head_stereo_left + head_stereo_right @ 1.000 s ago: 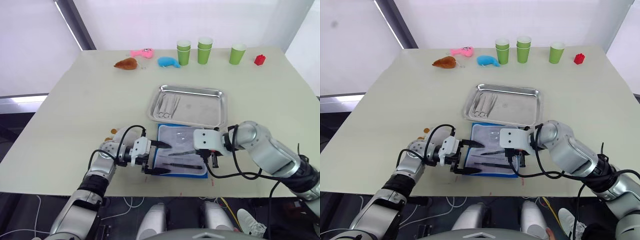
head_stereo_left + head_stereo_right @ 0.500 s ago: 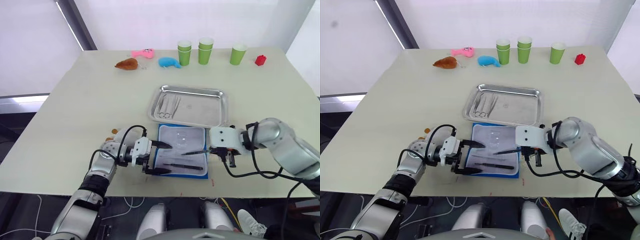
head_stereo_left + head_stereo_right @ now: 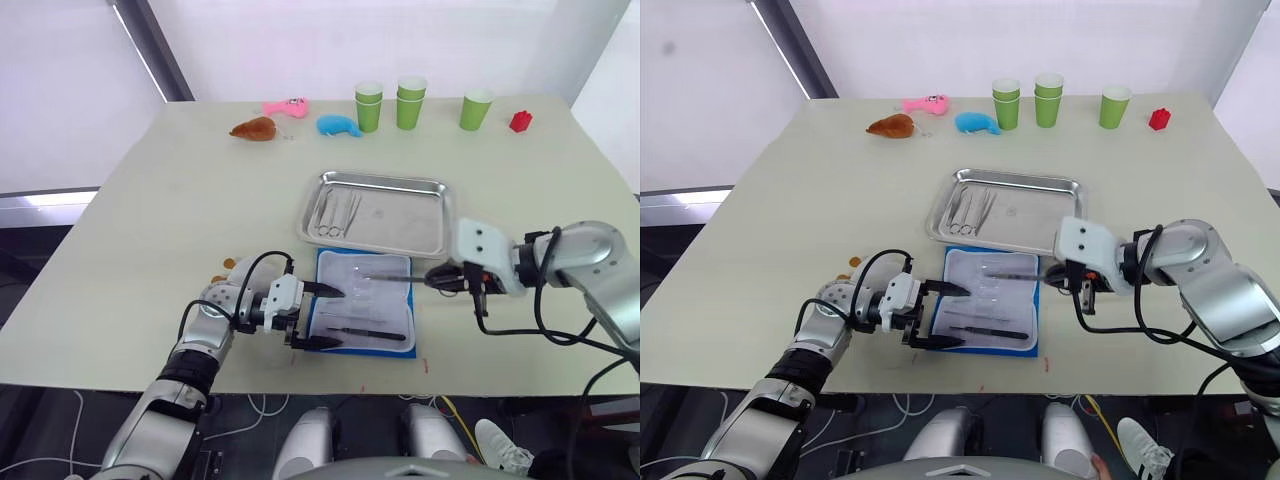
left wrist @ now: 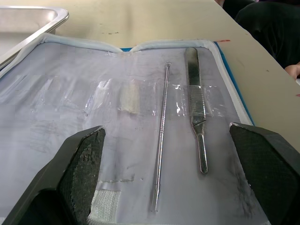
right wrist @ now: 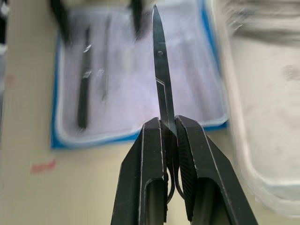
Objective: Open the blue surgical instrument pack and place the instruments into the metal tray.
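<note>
The blue surgical instrument pack lies open in front of the metal tray, pale lining up. A thin probe and a flat-handled tool still lie on the lining. Several slim instruments rest in the tray's left end. My right gripper is shut on dark scissors by their handles. It holds them level above the pack's right edge, blades pointing left. My left gripper is open at the pack's left edge, its fingers wide apart over the lining.
Along the far edge stand green cups, a pink toy, a blue whale toy, a brown toy and a red block. A small orange item lies by my left wrist.
My right gripper lifted the scissors off the pack's lining and carried them right, to the pack's right edge near the tray's front corner. The left gripper stayed put.
</note>
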Action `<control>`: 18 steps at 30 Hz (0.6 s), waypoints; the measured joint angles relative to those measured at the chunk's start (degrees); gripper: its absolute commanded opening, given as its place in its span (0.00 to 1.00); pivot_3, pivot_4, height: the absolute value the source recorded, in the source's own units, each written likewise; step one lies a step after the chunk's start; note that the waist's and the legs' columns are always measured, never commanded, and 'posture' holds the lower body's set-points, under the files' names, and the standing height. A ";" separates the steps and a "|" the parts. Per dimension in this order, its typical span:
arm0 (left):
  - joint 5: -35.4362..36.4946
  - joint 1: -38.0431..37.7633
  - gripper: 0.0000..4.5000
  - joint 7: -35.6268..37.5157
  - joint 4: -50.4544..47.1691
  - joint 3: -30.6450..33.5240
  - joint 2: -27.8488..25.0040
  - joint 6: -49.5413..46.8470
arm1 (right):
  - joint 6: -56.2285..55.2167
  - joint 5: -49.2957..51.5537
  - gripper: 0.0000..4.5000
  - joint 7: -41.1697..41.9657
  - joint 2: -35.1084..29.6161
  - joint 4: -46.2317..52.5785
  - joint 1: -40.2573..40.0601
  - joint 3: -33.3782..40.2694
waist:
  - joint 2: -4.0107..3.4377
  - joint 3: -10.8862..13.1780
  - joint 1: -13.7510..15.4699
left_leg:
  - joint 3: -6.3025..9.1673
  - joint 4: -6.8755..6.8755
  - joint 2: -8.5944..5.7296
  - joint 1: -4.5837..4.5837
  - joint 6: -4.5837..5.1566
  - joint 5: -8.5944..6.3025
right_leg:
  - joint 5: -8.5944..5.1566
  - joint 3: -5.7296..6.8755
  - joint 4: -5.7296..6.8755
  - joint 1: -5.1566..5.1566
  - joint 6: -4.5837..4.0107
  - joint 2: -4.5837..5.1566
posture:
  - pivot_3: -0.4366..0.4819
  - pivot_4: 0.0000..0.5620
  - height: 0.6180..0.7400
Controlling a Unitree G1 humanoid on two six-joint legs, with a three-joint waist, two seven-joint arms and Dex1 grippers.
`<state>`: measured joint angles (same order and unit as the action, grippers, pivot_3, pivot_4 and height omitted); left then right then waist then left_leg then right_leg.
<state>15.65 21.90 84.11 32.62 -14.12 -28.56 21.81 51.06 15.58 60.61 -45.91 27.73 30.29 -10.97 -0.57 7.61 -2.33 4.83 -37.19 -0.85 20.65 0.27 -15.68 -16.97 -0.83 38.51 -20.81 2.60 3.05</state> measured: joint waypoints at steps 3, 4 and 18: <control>-0.01 0.07 1.00 -0.31 -0.01 -0.06 0.39 0.00 | 1.37 0.59 0.02 -5.18 5.19 -4.40 2.24 0.75 | -0.04 0.01 0.17 | 0.01 0.01 -0.02 0.01 0.00 0.00 | 0.01 -0.03 -0.01 -0.01 -0.01 0.03 | 0.48 0.27 1.00; -0.01 -0.01 1.00 -0.29 -0.06 -0.02 0.45 0.01 | 2.11 0.88 0.02 -6.63 6.44 -5.30 2.52 1.00 | -0.05 0.00 0.22 | 0.01 0.04 -0.02 0.00 0.00 0.00 | 0.01 -0.03 -0.03 -0.01 -0.03 0.04 | 0.48 0.27 1.00; -0.07 -0.17 1.00 -0.54 -0.13 0.02 0.48 -0.01 | 3.50 -4.93 0.02 -31.38 27.92 -27.96 8.48 2.41 | -0.60 -0.24 0.02 | 0.01 0.11 -0.16 -0.04 0.03 0.02 | 0.14 -0.04 -0.05 0.00 -0.23 -0.13 | 0.48 0.27 1.00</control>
<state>15.58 21.73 83.57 32.49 -14.09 -28.08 21.80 54.56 10.65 29.23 -18.00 -0.22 38.77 -8.57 -1.17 7.37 -2.31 4.83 -37.08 -1.00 20.61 0.30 -15.67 -16.83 -0.87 38.46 -20.81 2.37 2.93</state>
